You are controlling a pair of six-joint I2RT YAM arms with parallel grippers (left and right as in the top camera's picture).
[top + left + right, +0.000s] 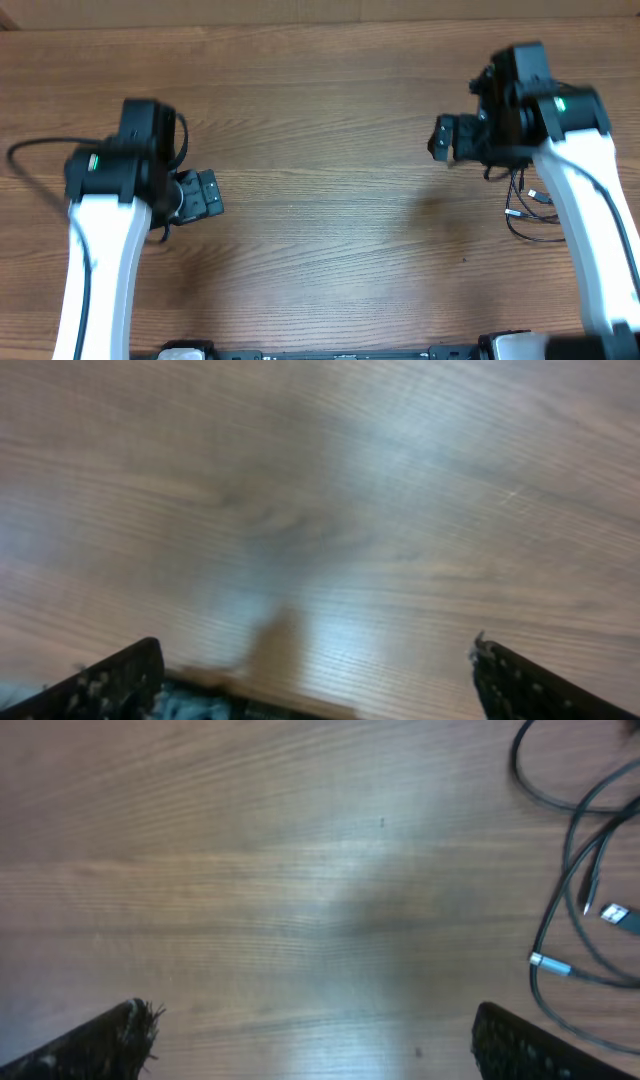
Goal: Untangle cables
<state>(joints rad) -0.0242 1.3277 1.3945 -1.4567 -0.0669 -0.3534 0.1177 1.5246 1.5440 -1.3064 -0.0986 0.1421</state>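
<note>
The cables [520,208] lie in a loose heap on the table [320,100] by my right arm. They look light and floppy, so I would pinch one cord near its silver plug [548,961]. My left end effector [210,193] and right end effector [440,138] are both wide apart, holding nothing. Only my right wrist view shows the plugs clearly.

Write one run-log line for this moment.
left gripper: open, empty | right gripper: open, empty | cables: right side, ungripped
</note>
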